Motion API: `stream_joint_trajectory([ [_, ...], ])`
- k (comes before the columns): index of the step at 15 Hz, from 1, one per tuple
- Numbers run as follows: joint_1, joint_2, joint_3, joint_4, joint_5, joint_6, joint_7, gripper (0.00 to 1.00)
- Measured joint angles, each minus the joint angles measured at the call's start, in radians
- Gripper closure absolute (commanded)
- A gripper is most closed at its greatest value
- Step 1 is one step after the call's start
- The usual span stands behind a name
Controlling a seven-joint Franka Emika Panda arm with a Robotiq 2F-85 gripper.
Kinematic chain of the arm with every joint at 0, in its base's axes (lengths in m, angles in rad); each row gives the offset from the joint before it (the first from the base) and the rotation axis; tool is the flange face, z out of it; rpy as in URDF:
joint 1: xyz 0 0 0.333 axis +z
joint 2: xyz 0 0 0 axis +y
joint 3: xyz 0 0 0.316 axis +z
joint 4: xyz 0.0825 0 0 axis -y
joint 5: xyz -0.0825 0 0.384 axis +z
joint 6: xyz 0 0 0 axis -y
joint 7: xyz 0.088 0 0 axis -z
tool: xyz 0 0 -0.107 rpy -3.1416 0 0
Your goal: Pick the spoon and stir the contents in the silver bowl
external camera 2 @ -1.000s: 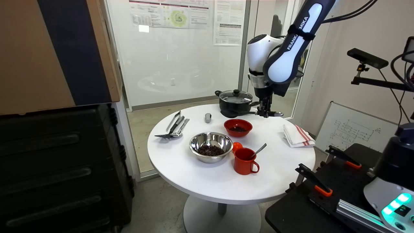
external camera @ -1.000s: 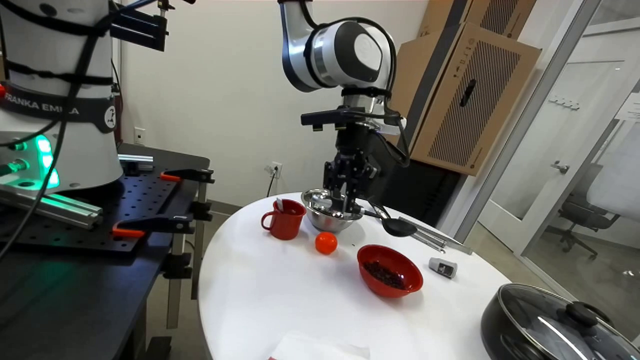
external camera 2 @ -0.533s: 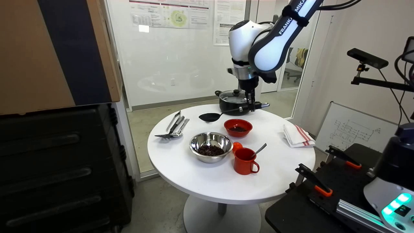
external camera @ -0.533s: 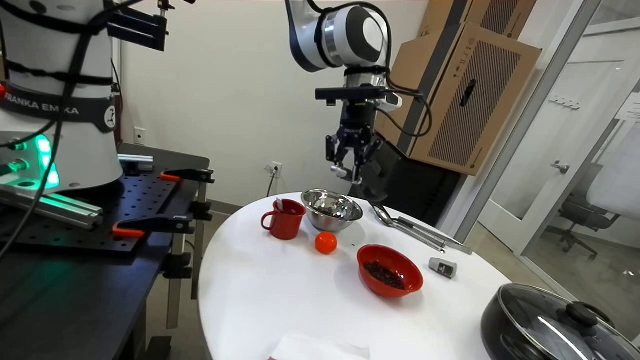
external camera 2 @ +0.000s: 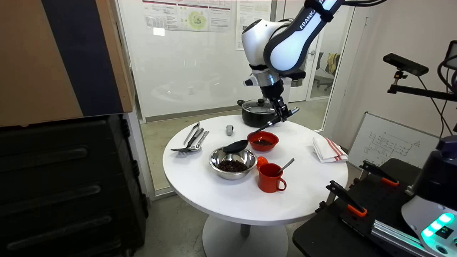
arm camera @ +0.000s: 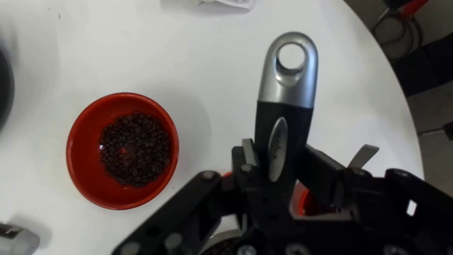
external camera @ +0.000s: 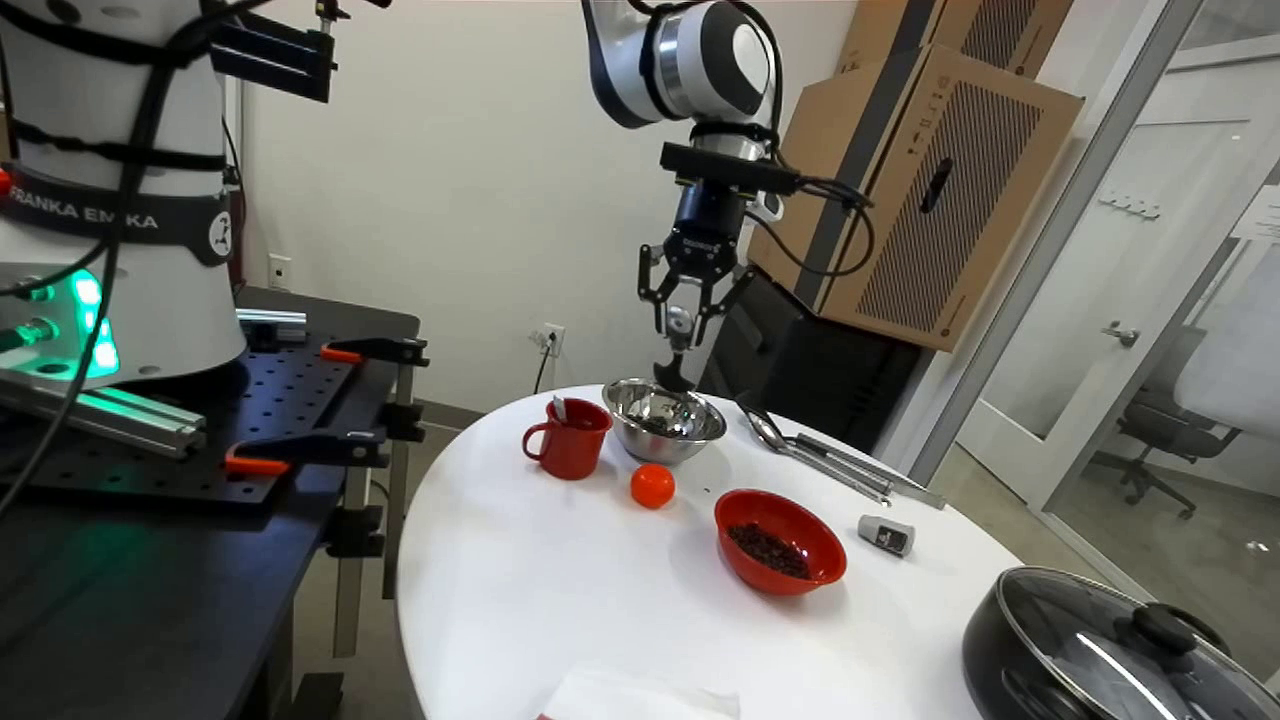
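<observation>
Spoon (external camera 2: pixel 236 146) has swung, tilted, above the rim of the silver bowl (external camera 2: pixel 232 175).

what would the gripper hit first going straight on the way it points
The gripper would likely meet the white tabletop beside the red bowl; depth is unclear, and its spoon might touch the silver bowl sooner.

In both exterior views the Franka arm (external camera 2: pixel 288 53) reaches down from above, its wrist (external camera 2: pixel 268 77) tilted and the Robotiq gripper (external camera: pixel 681 325) pointing obliquely downward. The wrist view shows the fingers (arm camera: pixel 320 170) pressed inward in a grip; green lights (external camera: pixel 95 322) glow on the base (external camera: pixel 165 320).
</observation>
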Motion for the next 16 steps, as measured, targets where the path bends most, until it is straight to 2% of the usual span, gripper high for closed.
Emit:
stream_joint_trajectory([
  [3, 0.001, 0.029, 0.023, 0.037, -0.024, -0.101, -0.034, 0.92],
  [4, 0.002, 0.043, 0.03, 0.054, -0.037, -0.129, -0.034, 0.68],
  [8, -0.001, 0.053, 0.035, 0.058, -0.038, -0.132, -0.032, 0.68],
  [9, -0.002, 0.053, 0.036, 0.058, -0.038, -0.132, -0.032, 0.92],
  [16, -0.002, 0.087, 0.044, 0.075, -0.045, -0.137, -0.032, 0.92],
])
